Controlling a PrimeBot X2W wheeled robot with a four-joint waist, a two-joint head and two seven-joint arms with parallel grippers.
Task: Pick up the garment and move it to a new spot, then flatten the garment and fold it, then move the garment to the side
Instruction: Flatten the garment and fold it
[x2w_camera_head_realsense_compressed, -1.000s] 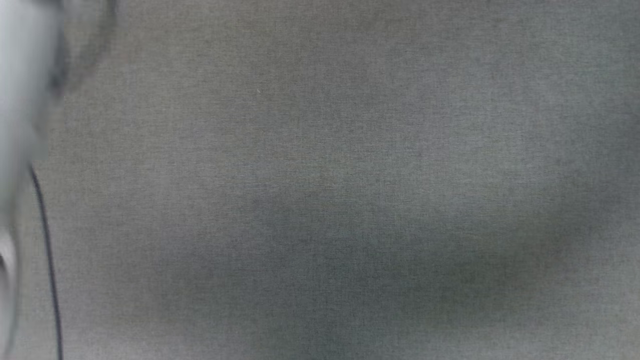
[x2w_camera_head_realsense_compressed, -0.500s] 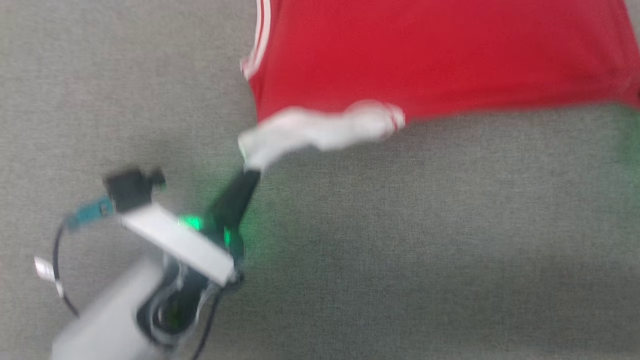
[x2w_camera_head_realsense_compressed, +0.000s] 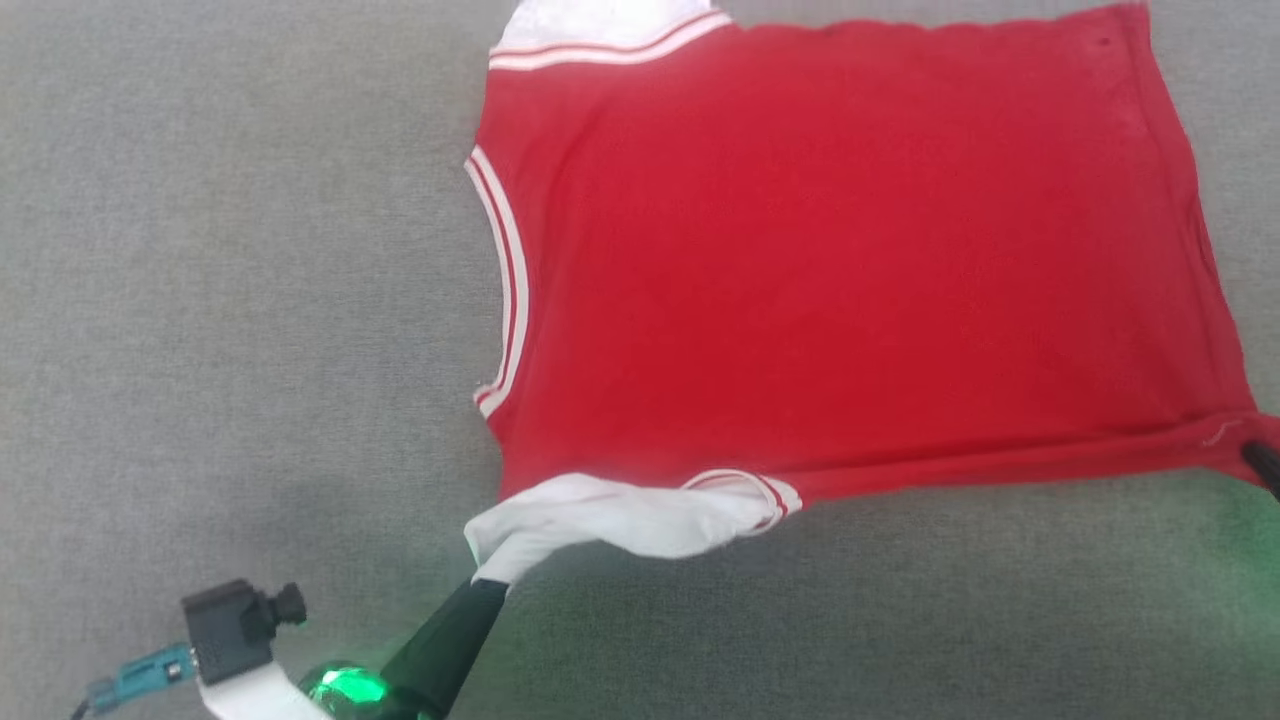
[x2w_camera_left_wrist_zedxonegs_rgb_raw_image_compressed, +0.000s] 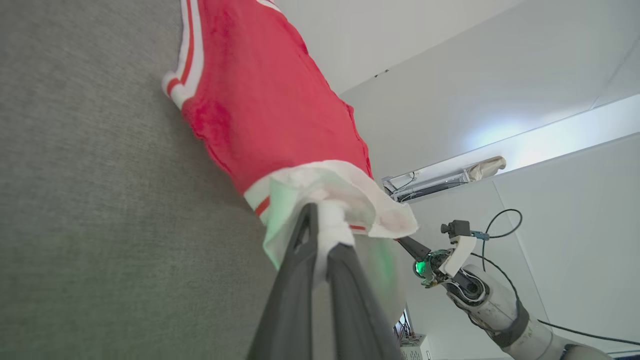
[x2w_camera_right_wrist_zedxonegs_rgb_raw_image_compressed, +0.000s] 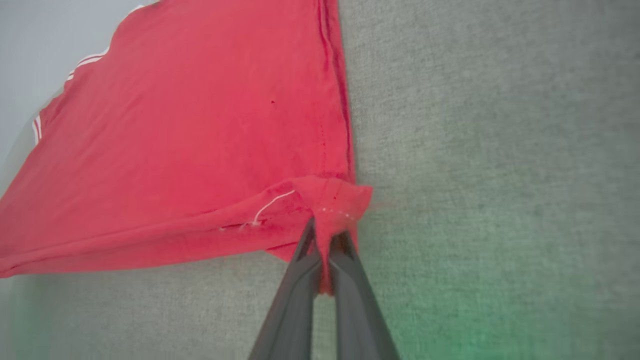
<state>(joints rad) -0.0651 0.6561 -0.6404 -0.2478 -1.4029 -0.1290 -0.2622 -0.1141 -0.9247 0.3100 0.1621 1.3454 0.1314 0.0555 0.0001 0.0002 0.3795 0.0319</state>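
The garment (x2w_camera_head_realsense_compressed: 840, 270), a red jersey with a white sleeve and striped trim, lies spread and mostly flat on the grey cloth surface (x2w_camera_head_realsense_compressed: 200, 300). My left gripper (x2w_camera_head_realsense_compressed: 487, 585) is at the lower left, shut on the bunched white sleeve. At the right edge, my right gripper (x2w_camera_head_realsense_compressed: 1255, 455) is shut on the garment's near red corner. The left wrist view has my left gripper (x2w_camera_left_wrist_zedxonegs_rgb_raw_image_compressed: 322, 215) pinching white sleeve fabric, with the garment (x2w_camera_left_wrist_zedxonegs_rgb_raw_image_compressed: 260, 100) stretching away. In the right wrist view my right gripper (x2w_camera_right_wrist_zedxonegs_rgb_raw_image_compressed: 325, 230) clamps a puckered red corner of the garment (x2w_camera_right_wrist_zedxonegs_rgb_raw_image_compressed: 200, 150).
Bare grey cloth surface extends left of the garment and along the near side (x2w_camera_head_realsense_compressed: 850, 620). The left wrist view also takes in my right arm (x2w_camera_left_wrist_zedxonegs_rgb_raw_image_compressed: 480, 290) with its green light, pale walls and a ceiling rail (x2w_camera_left_wrist_zedxonegs_rgb_raw_image_compressed: 440, 177).
My arms have drawn the garment toward the near side: first bare grey cloth, then the garment entered from the top and now sits lower and fuller in the picture. Both grips look unchanged.
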